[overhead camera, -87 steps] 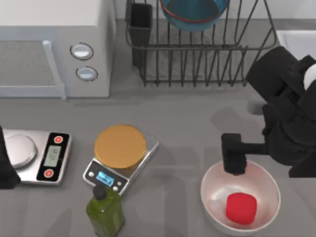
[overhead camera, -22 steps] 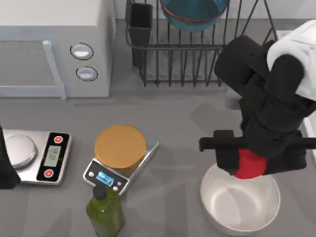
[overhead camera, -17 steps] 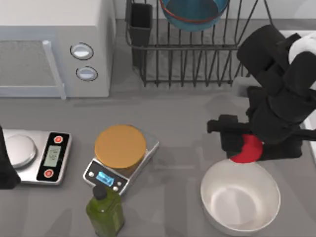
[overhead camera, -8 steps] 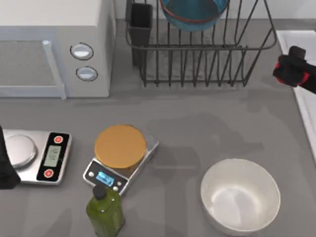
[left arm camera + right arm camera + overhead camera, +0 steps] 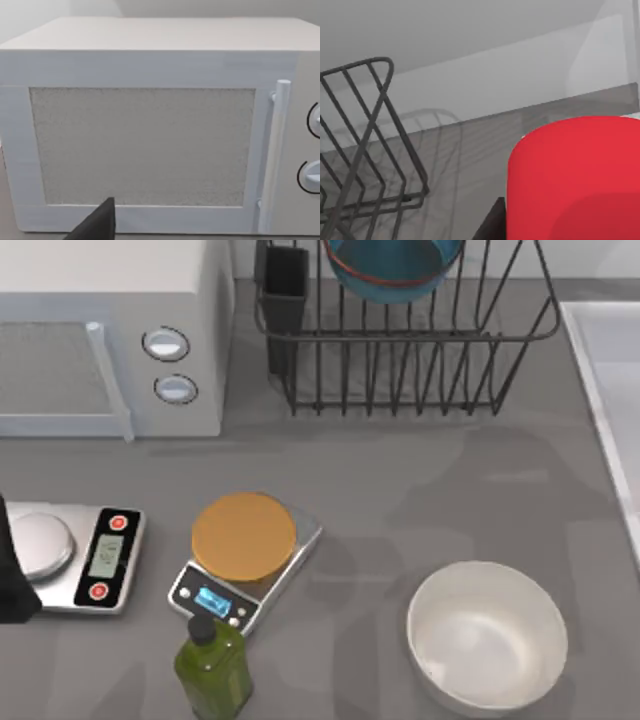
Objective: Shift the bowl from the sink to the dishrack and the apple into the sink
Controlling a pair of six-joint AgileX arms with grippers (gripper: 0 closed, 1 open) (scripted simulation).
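Observation:
The teal-blue bowl (image 5: 395, 265) with its orange-red rim rests in the black wire dishrack (image 5: 400, 370) at the back of the table. The pale sink (image 5: 622, 370) lies along the right edge. In the right wrist view the red apple (image 5: 575, 170) looms very close, with my right gripper (image 5: 570, 222) shut on it and one dark finger (image 5: 490, 225) showing beside it. An end of the dishrack (image 5: 365, 150) stands off to one side of it over grey counter. My left arm (image 5: 8, 585) stays parked at the left edge, facing the microwave (image 5: 145, 145).
A whitish glossy bowl (image 5: 487, 635) sits at the front right with nothing in it. A microwave (image 5: 110, 340) fills the back left. Two scales (image 5: 75, 555) (image 5: 245, 555) and a green bottle (image 5: 212, 665) stand at the front left. A dark cutlery cup (image 5: 285, 285) hangs on the rack's left corner.
My right gripper lifted the apple out of the whitish bowl, carried it rightward and back toward the sink, and passed out of the top view. The left arm has not moved.

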